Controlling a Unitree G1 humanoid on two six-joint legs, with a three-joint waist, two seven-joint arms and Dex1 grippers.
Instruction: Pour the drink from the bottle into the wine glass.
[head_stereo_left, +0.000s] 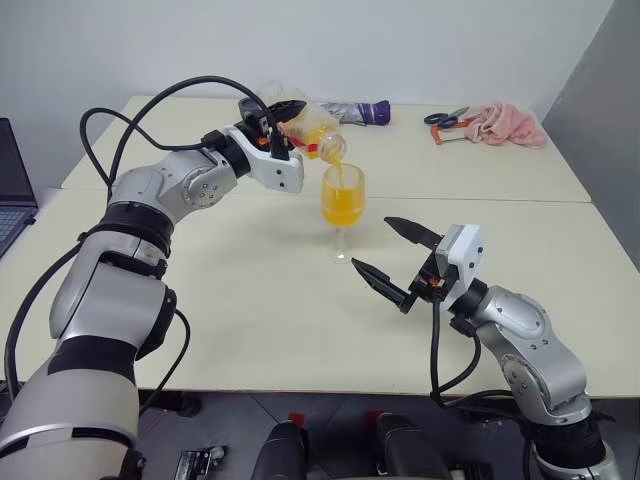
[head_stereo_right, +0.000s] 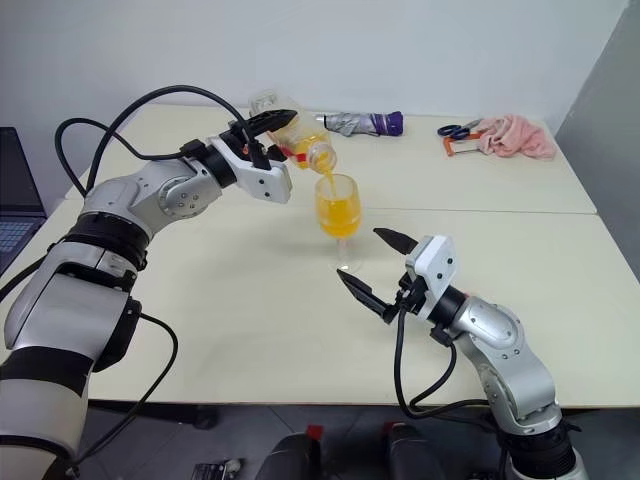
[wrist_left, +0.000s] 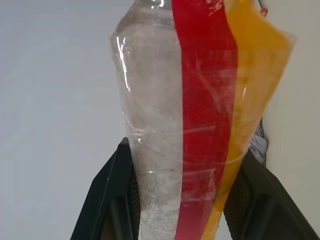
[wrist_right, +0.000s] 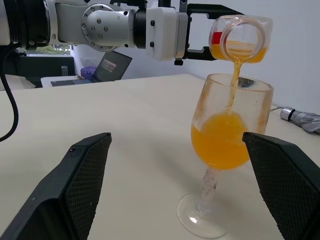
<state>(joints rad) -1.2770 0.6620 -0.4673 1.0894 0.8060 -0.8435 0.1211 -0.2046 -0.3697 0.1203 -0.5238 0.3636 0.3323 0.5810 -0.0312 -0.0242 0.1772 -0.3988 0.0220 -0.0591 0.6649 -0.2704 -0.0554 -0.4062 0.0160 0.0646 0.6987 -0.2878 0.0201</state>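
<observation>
Surface: pale tabletop (head_stereo_left: 230, 310) made of two butted sections against a white wall; a laptop edge sits at 9 o'clock in the head view.
Glass: wine glass (head_stereo_left: 342, 205) stands upright on its foot near the tabletop centre, apart from both arms, so it can take liquid unsupported.
Bottle: bottle (head_stereo_left: 312, 132) is tipped mouth-down at 11 o'clock of the glass, its open neck just above the rim, which keeps the stream inside the bowl.
Drink: drink (wrist_right: 224, 137) fills the lower bowl; a thin stream falls from the neck, and more remains in the low side of the bottle.
Left end effector: left end effector (wrist_left: 182, 200) is pressed onto the bottle body, one black finger on each side, holding the tilt.
Right end effector: right end effector (head_stereo_left: 395, 260) is spread wide and empty at 5 o'clock of the glass, fingers flanking the stem without touching; judged a standby guard.
Background items: scissors (head_stereo_left: 445, 120), pink cloth (head_stereo_left: 505, 125) and a folded umbrella (head_stereo_left: 360, 112) lie at 1 o'clock, well apart.
Stage: pour under way, judged about half done.
</observation>
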